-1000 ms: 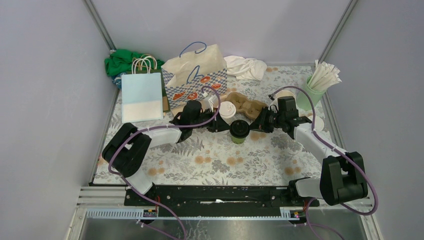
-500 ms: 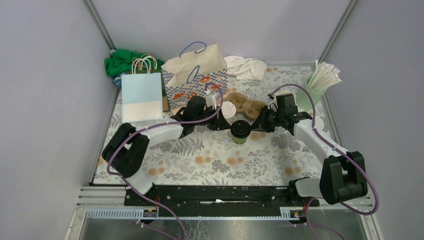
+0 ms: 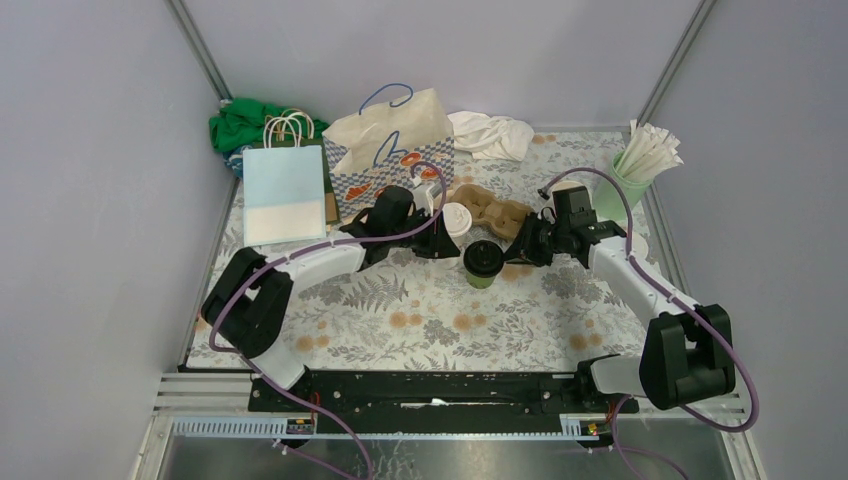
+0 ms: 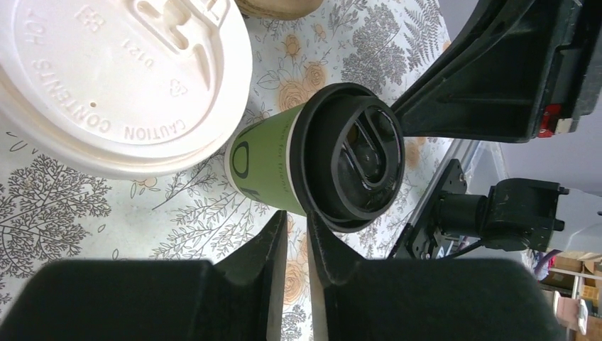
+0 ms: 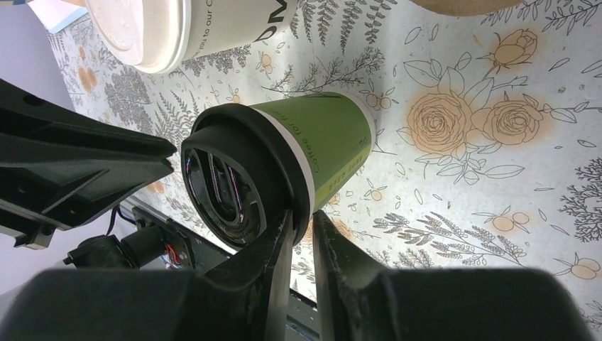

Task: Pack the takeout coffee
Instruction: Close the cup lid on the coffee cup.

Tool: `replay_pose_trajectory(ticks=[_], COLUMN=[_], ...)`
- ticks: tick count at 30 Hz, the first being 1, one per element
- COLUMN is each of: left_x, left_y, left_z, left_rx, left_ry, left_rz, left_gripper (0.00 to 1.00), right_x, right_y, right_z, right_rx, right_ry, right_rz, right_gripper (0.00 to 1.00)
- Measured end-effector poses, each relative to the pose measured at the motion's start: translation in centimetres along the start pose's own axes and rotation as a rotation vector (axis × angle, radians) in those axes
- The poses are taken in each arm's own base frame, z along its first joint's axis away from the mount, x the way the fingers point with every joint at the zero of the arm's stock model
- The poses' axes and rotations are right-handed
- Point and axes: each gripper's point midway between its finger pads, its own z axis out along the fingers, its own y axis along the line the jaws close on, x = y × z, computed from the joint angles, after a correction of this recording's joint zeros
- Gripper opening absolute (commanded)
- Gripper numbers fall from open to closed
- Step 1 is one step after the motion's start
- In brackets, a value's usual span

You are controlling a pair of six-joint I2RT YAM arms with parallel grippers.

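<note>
Two cups stand on the table (image 3: 430,320). One green cup (image 3: 482,260), black-lidded, sits between the left gripper (image 4: 294,222) and the right gripper (image 5: 302,222). One white-lidded cup (image 3: 456,219) stands just beside it. Each gripper's jaws show a narrow gap, gripping nothing.

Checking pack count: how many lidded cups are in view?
2. A white-lidded cup stands by the cardboard carrier; a green cup with a black lid stands just in front of it. Others may be hidden behind the right arm.

Overhead – opposed wrist close-ups, green cup (image 4: 316,167)
</note>
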Motion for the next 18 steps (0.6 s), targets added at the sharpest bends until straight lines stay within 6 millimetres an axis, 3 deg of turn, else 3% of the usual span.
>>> replay_pose_trajectory(ticks=[10, 18], left_x=[-0.7, 2.3], left_y=[-2.0, -2.6], left_z=[-1.7, -2.2], left_rx=[0.031, 0.044], left_ry=[-0.044, -0.082], left_rz=[0.009, -0.056], left_gripper=[0.26, 0.27], right_x=[0.2, -1.6], right_y=[0.4, 1.4], right_z=[-1.1, -1.9], right_rx=[-0.001, -0.007], right_ry=[-0.018, -0.073], right_rz=[-0.014, -0.049], right_gripper=[0.28, 0.29])
